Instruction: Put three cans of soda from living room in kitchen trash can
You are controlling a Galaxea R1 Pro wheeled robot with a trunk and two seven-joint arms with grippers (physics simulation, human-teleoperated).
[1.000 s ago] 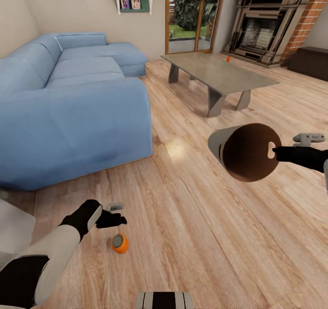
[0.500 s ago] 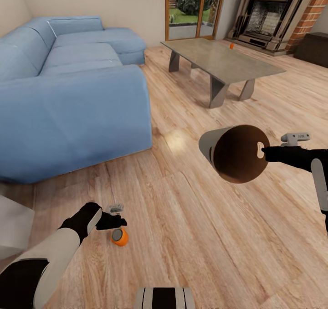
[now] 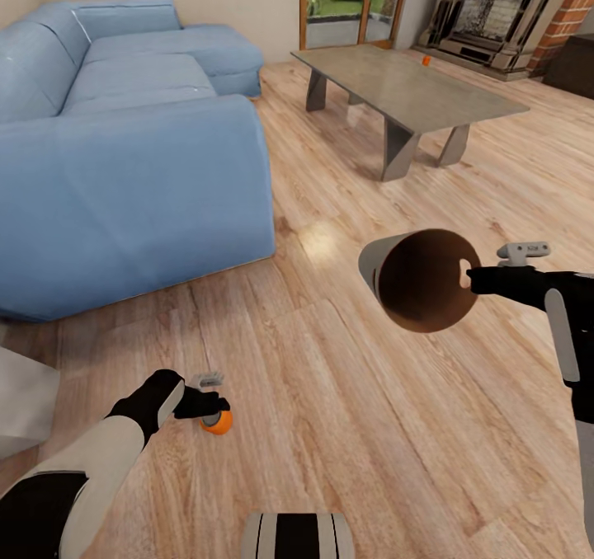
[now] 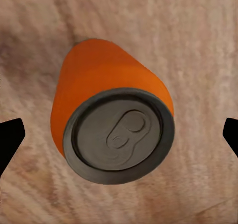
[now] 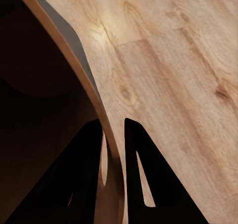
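An orange soda can [image 3: 219,422] stands upright on the wood floor close to my base, its silver top [image 4: 119,135] facing the left wrist camera. My left gripper [image 3: 210,402] hovers right over it, open, with one fingertip [image 4: 10,140] on each side of the can and apart from it. My right gripper [image 3: 472,277] is shut on the rim of the grey trash can [image 3: 421,279], held in the air on its side with its brown inside facing me. The rim [image 5: 94,100] sits between the right fingers [image 5: 144,179]. A second orange can [image 3: 426,60] stands on the floor just beyond the coffee table [image 3: 388,89].
A blue sofa [image 3: 124,147] fills the left side. The grey coffee table stands ahead, with the brick fireplace [image 3: 503,7] and a dark bench [image 3: 573,64] behind it. Bare wood floor [image 3: 346,427] lies between my arms.
The head view has tilted downward. My left gripper has come down closer over the orange can and now partly covers it. The right arm still holds the bin.
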